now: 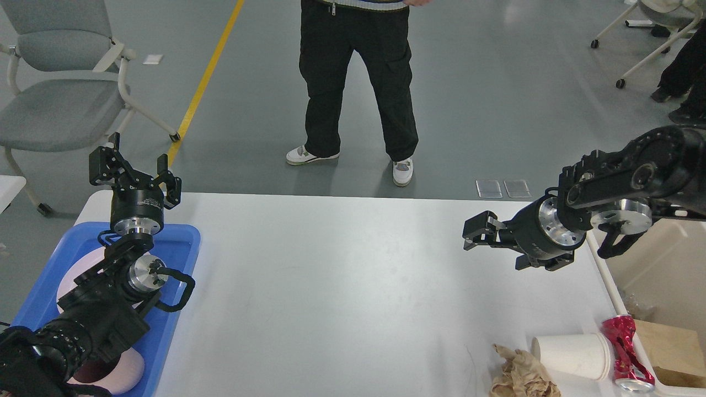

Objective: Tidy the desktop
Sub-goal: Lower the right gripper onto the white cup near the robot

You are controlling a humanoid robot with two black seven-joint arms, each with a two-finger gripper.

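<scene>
head view: the tabletop (342, 286) fills the middle and lower part of the picture, white, smooth and mostly bare; it is a fixed, stiff surface, so what will be handled is the litter at its near right corner. there a crumpled brown paper (521, 375) lies just beside a white paper cup (571, 355) on its side, and the cup touches a crushed red can (626, 353) at the tabletop's right edge. all three look light; the paper is soft and would take a pinch anywhere, the cup is thin and likely to buckle, best taken across its body near the rim, and the can is already dented, probably slippery, best gripped across its narrow waist. beyond the edge sits a cream bin (670, 344) with cardboard in it. at the far left a blue tray (182, 242) holds a pale round plate, partly hidden. the left tool (135, 168) points upward above the tray, fingers spread apart, holding nothing. the right tool (477, 231) reaches in from the right, pointing mostly down, well above the litter; it seems empty, but how far apart its fingers stand i cannot tell.
</scene>
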